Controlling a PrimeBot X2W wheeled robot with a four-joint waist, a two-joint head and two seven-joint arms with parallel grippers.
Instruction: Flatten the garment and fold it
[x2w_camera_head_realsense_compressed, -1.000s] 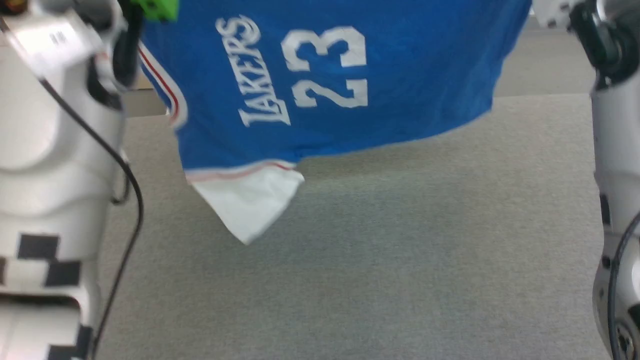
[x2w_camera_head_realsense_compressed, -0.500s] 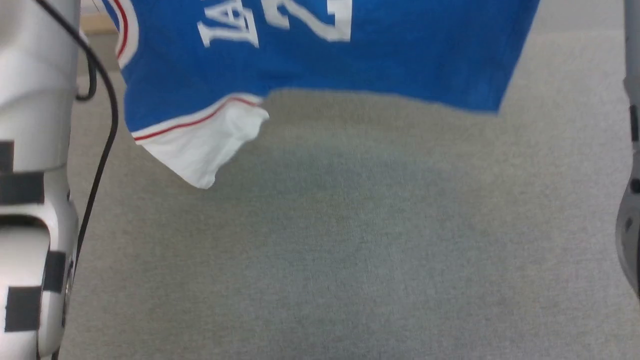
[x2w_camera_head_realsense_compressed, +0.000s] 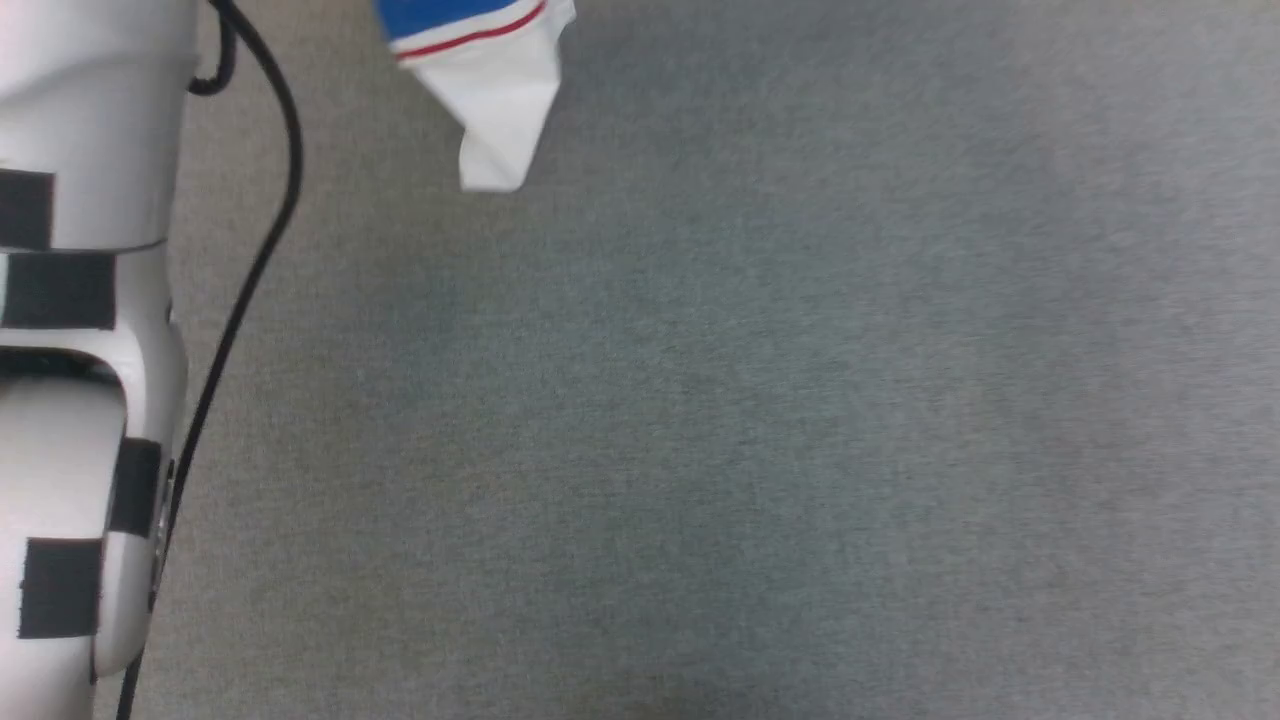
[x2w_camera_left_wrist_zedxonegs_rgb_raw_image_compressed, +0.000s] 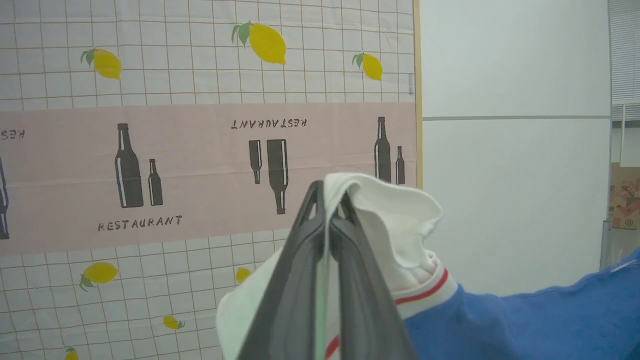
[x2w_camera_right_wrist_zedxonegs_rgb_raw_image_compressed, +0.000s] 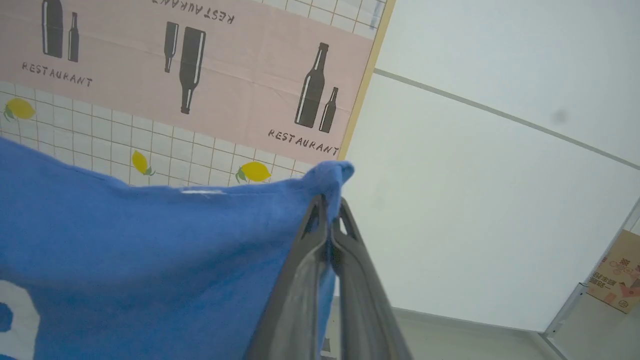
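Garment (x2w_camera_left_wrist_zedxonegs_rgb_raw_image_compressed: 400, 225) cloth is clamped in both tools and is carried clear of the grey surface (x2w_camera_head_realsense_compressed: 750, 400) seen in the head view. In the left wrist view, the left tool (x2w_camera_left_wrist_zedxonegs_rgb_raw_image_compressed: 328, 200) is clenched on a white sleeve; the sleeve cloth is bunched over the fingertips and spills toward 3 o'clock. A red-and-white striped band is seen just below that bunch. From there the blue body runs off toward 4 o'clock.

In the right wrist view, the right tool (x2w_camera_right_wrist_zedxonegs_rgb_raw_image_compressed: 331, 210) is clenched on a blue corner of the garment. A small tuft of cloth is pushed up past the fingertips at 12 o'clock. From that grip the blue panel is spread toward 8 and 9 o'clock, and part of a white printed figure is seen at the lower left edge.

In the head view, a white sleeve with a red stripe hangs at 11 o'clock, above the grey surface; whether it touches cannot be told. A pale forearm (x2w_camera_head_realsense_compressed: 80, 300) with black patches and a black cable (x2w_camera_head_realsense_compressed: 250, 270) are seen at 9 o'clock.

Behind both tools, a patterned cloth (x2w_camera_left_wrist_zedxonegs_rgb_raw_image_compressed: 150, 165) with lemons and bottles is seen, beside a white wall (x2w_camera_left_wrist_zedxonegs_rgb_raw_image_compressed: 510, 175).
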